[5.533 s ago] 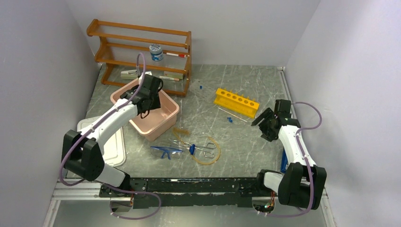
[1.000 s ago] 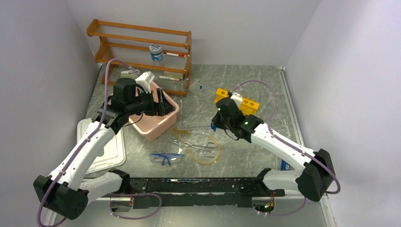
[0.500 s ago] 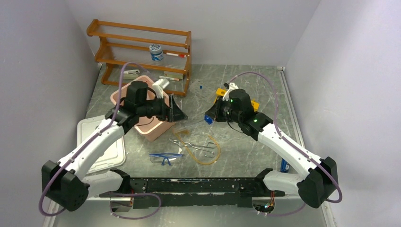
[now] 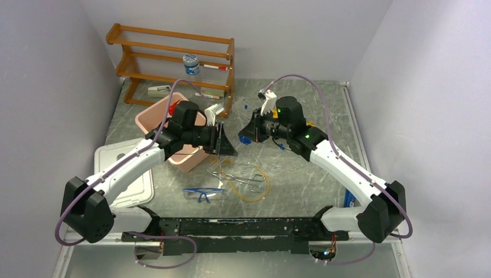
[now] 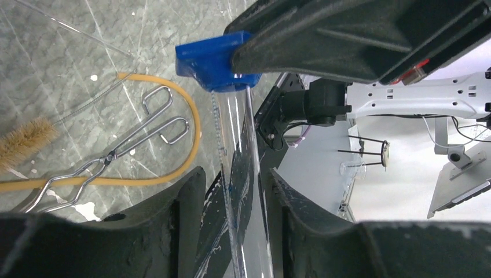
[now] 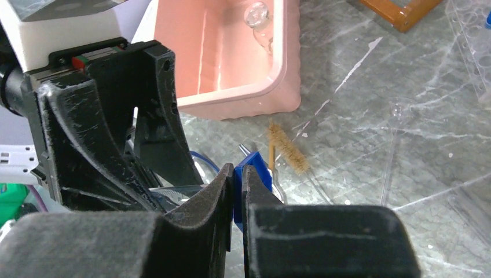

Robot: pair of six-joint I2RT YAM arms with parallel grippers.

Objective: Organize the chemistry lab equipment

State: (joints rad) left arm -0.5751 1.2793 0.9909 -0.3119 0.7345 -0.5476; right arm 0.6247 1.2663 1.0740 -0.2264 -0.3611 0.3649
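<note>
The two grippers meet over the middle of the desk, tip to tip, with a blue-capped tube [image 5: 234, 145] passing between them. The right gripper [image 4: 246, 136] is clamped tight on the blue cap [image 5: 213, 59], and its black jaws pinch it from both sides. The clear glass body runs away from that cap and straight into the left gripper [image 5: 237, 174].

The left gripper's fingers [image 5: 185, 214] stand part-way in, one on each side of the glass and close against it. From here I cannot tell whether they actually press on the tube or only flank it. The tube is up off the desk, carried in the air above the loose items.

Just under and in front of the meeting point, towards the near edge, lie the metal tongs [image 4: 237, 178] with the amber tubing [image 5: 198, 126] looped around them. A small bristle brush [image 6: 286, 147] lies just beside them. The blue-framed goggles [image 4: 202, 194] sit a little nearer still to the near edge, left of the tubing.

Behind the left gripper is the pink tub [image 6: 243, 101], with a piece of small glassware [image 6: 257, 14] lying inside it. A wooden shelf rack [image 4: 173, 55] stands at the far left corner of the desk.
</note>
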